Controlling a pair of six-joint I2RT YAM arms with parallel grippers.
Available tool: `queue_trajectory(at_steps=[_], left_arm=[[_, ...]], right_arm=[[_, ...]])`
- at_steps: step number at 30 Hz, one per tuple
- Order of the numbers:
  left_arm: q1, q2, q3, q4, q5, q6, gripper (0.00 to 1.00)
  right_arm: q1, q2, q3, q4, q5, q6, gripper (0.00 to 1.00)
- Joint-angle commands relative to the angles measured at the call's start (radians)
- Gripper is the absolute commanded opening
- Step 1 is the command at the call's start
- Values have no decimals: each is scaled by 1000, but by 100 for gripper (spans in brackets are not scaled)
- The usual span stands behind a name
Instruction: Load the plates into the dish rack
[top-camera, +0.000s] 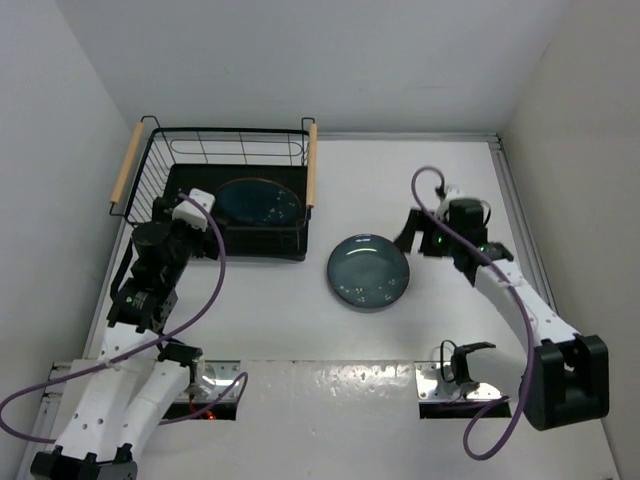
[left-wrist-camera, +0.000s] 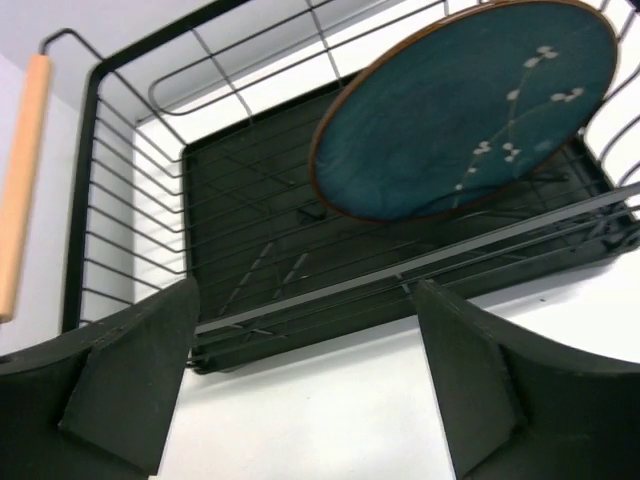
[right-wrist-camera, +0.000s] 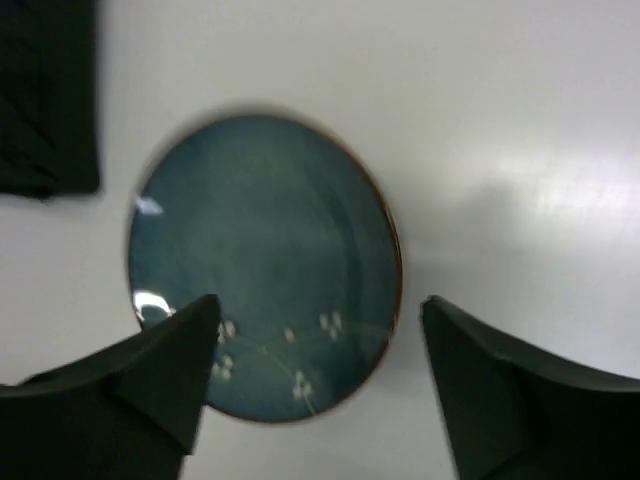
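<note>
Racked plate (top-camera: 258, 202) leans in the rack (top-camera: 225, 130); flat plate (top-camera: 368, 272) lies on the table (top-camera: 300, 335) near the rack's right side.
Right gripper (right-wrist-camera: 315, 310) hangs open over the flat plate, whose glossy low rim may skid or slip in a pinch. Left gripper (left-wrist-camera: 305, 300), open and empty, crowds the rack's near wall, and the racked plate could get knocked.

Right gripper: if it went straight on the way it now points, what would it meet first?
Probably the plate on the table: its rim lies in line with the open right gripper, though depth is unclear.
</note>
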Motion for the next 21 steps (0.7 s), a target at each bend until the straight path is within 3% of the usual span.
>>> queue_trajectory(at_steps=[1,3,4,7,10,14,18,21], left_arm=[[-19,2,14,38,44,-5,88],[-19,2,4,28,30,9,78],[-19,-8,4,28,-10,19,63],[-19,-48,-7,17,-201,49,46],[-19,-83,-48,17,-451,82,44],[5,-154,-119,17,-602,134,47],[41,-214,-177,-44,-616,127,51],[67,-225,-199,-67,-616,99,56]], right_arm=[[2,-51,-136,42,1,81,76],[7,-56,-194,77,-11,89,64],[11,-53,-211,88,-16,98,60],[7,-51,-279,139,-13,129,68],[7,-42,-318,174,-2,159,77],[7,47,-384,310,-42,230,79],[4,174,-415,480,-113,291,57],[4,260,-435,586,-171,346,57]])
